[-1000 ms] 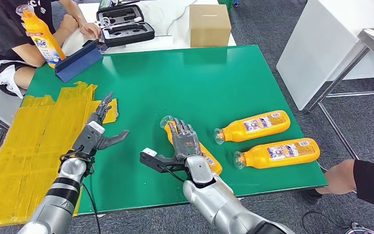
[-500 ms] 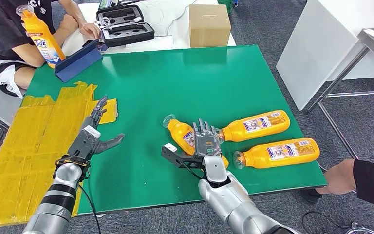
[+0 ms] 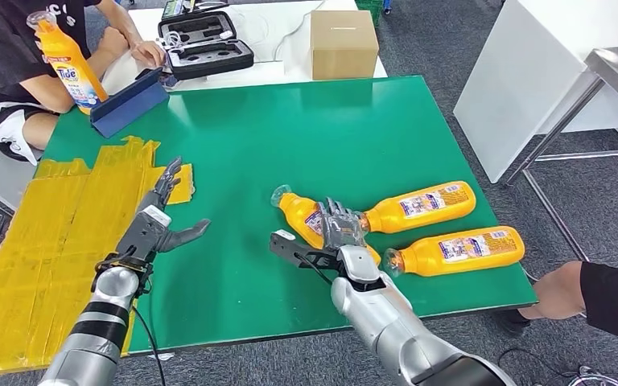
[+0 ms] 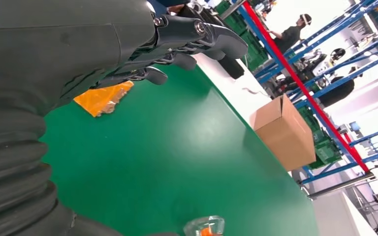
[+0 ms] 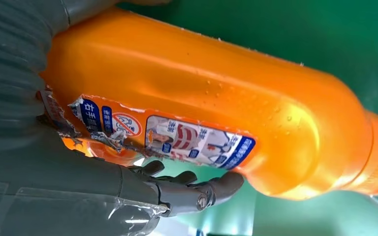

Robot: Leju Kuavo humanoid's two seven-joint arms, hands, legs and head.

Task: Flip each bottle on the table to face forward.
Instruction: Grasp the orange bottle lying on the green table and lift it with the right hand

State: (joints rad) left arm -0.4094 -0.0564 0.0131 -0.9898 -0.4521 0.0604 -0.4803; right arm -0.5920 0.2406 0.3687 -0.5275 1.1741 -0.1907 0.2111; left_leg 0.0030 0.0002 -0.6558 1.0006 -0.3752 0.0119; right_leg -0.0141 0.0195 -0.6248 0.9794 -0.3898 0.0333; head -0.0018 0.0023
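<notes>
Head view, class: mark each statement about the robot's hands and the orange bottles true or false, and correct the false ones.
1. Three orange bottles lie on the green table. True.
2. The right hand rests on the nearest lying bottle. True.
3. The left hand holds a bottle. False: it holds nothing, with its fingers apart.
4. The cardboard box sits on the green table. False: it sits on the white table behind it.
5. The person at the far left holds an upright Tide bottle. True.
</notes>
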